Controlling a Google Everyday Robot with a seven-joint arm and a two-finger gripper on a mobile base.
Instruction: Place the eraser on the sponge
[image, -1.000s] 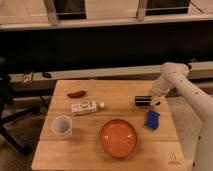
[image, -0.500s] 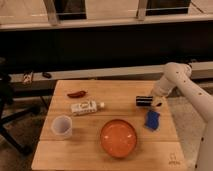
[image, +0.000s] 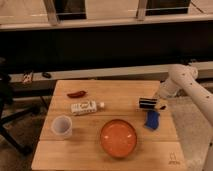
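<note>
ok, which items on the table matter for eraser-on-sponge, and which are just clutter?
In the job: eraser; sponge, just beside it; gripper, shut, at the eraser's right end.
Lying about: red pepper; white tube; cup; orange bowl.

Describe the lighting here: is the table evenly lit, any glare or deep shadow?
Camera view: warm, dim light; the table is evenly lit, with a little glare on the orange bowl. The wall behind is nearly black. The gripper, at the eraser beyond the sponge, looks pale.
</note>
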